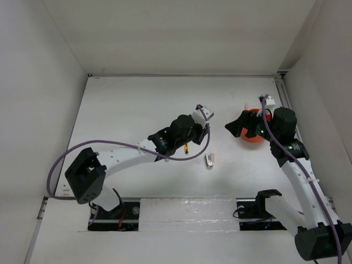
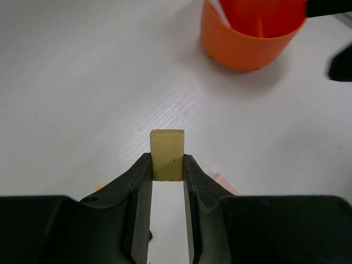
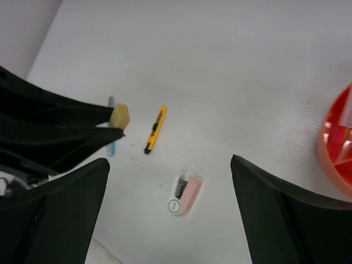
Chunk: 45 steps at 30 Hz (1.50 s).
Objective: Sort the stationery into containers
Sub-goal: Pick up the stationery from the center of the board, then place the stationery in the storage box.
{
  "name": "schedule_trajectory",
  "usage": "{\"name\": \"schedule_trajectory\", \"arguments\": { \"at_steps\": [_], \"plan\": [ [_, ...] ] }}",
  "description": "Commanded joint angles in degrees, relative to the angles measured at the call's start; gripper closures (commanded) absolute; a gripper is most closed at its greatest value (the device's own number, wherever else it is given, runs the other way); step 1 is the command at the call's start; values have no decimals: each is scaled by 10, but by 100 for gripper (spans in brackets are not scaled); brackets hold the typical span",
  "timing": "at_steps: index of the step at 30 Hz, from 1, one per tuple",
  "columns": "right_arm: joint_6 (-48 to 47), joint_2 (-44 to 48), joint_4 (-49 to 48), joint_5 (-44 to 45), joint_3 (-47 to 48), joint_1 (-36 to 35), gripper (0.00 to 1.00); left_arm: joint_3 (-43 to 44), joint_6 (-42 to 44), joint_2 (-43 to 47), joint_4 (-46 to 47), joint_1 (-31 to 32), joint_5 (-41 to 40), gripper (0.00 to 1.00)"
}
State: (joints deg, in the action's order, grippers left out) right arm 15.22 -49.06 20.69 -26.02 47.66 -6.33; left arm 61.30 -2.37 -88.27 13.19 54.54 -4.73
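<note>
My left gripper (image 2: 166,160) is shut on the tan eraser cube (image 2: 167,153) and holds it above the table, left of the orange tub (image 2: 250,41). The eraser also shows in the right wrist view (image 3: 119,115). The tub (image 1: 254,133) has inner dividers and a pale pen in it. My right gripper (image 1: 236,127) is wide open and empty beside the tub's left side. In the right wrist view (image 3: 169,162) it hangs over the grey-pink piece (image 3: 185,195). A yellow-black utility knife (image 3: 155,129) and a blue pen (image 3: 111,144), partly hidden by the left fingers, lie on the table.
The grey-pink piece (image 1: 209,159) lies on the white table between the two arms. The yellow-black utility knife (image 1: 186,147) lies under the left arm. White walls enclose the table on the left, back and right.
</note>
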Motion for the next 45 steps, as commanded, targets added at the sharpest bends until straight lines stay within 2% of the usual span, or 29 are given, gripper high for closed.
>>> {"name": "schedule_trajectory", "arguments": {
  "at_steps": [1, 4, 8, 14, 17, 19, 25, 28, 30, 31, 32, 33, 35, 38, 42, 43, 45],
  "plan": [
    [53, 1, -83, -91, 9, 4, 3, -44, 28, 54, 83, 13, 25, 100],
    [88, -10, -131, -105, -10, -10, 4, -44, 33, 66, 83, 19, 55, 100],
    [95, -23, -144, -93, -15, -32, 5, -29, 40, 66, 64, 19, 93, 100],
    [124, -39, -189, -93, -30, -59, 8, -36, 34, 95, 77, 24, 111, 100],
    [147, -53, -223, -106, -52, -73, 12, -48, 34, 113, 88, 24, 117, 100],
    [159, -62, -252, -113, -58, -81, 19, -48, 39, 120, 93, 24, 123, 100],
    [171, -74, -259, -103, -53, -114, 31, -53, 46, 125, 93, 36, 104, 100],
    [176, -80, -269, -103, -53, -128, 42, -58, 46, 125, 98, 36, 92, 100],
    [176, -80, -275, -103, -53, -135, 55, -58, 46, 125, 98, 36, 83, 100],
    [183, -80, -275, -103, -48, -142, 70, -64, 46, 125, 104, 36, 72, 100],
    [183, -80, -275, -103, -48, -142, 70, -65, 46, 130, 105, 36, 66, 100],
    [183, -80, -275, -103, -48, -148, 82, -70, 46, 130, 111, 36, 59, 100],
    [189, -80, -275, -108, -48, -155, 92, -75, 46, 130, 112, 36, 33, 100],
    [189, -85, -275, -113, -48, -162, 100, -80, 46, 130, 126, 36, 10, 100],
    [189, -90, -275, -119, -48, -162, 100, -80, 40, 130, 126, 36, -20, 100],
    [189, -90, -275, -119, -48, -162, 100, -74, 33, 124, 120, 36, -20, 79],
    [183, -96, -275, -114, -34, -162, 100, -74, 28, 124, 115, 36, -27, 55]
  ]
}}
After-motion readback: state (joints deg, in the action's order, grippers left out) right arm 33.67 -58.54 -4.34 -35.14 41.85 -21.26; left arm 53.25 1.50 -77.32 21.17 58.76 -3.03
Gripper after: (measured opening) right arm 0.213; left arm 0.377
